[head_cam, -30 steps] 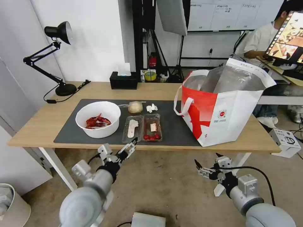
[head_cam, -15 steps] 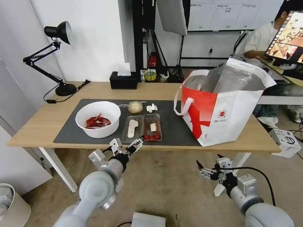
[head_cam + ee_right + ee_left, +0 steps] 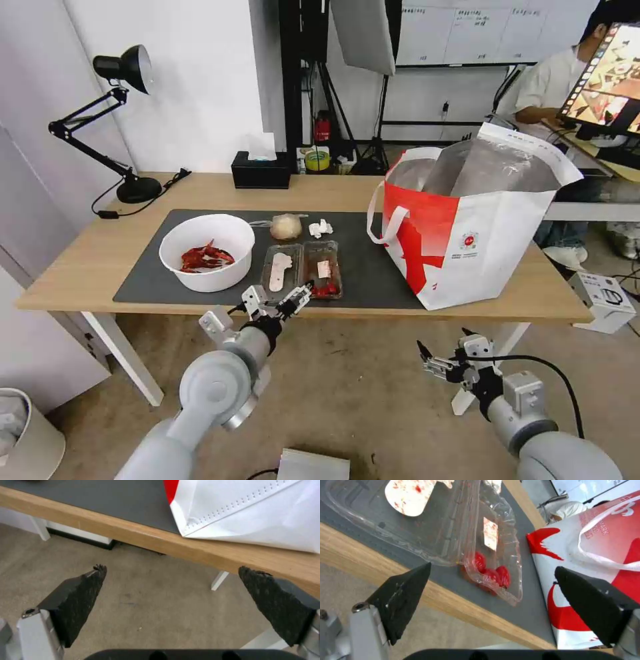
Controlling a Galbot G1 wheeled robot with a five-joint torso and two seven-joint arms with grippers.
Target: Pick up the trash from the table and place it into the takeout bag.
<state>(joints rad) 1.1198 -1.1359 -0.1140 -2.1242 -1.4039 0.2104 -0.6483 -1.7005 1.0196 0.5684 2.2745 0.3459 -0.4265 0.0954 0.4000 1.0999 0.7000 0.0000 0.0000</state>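
Observation:
On the table's (image 3: 80, 270) dark mat (image 3: 373, 277) lies the trash: a white bowl (image 3: 207, 252) of red shells, a clear clamshell (image 3: 301, 269) with red tomatoes (image 3: 491, 573), a clear bag with a beige lump (image 3: 285, 227) and a crumpled tissue (image 3: 321, 229). The takeout bag (image 3: 467, 227) stands open at the right, foil lining showing. My left gripper (image 3: 285, 301) hovers open at the table's front edge, just before the clamshell's (image 3: 453, 530) tomato corner, touching nothing. My right gripper (image 3: 441, 357) hangs open below the table edge (image 3: 133, 535), under the bag's (image 3: 250, 510) corner.
A black tissue box (image 3: 261, 170) and a black desk lamp (image 3: 127, 127) stand at the back of the table. A person sits at a monitor far right. A small white box (image 3: 603, 300) rests on the floor to the right.
My left arm has sunk and swung right and forward, bringing its open gripper from in front of the clamshell's left half to its tomato corner. The right gripper has only sunk slightly.

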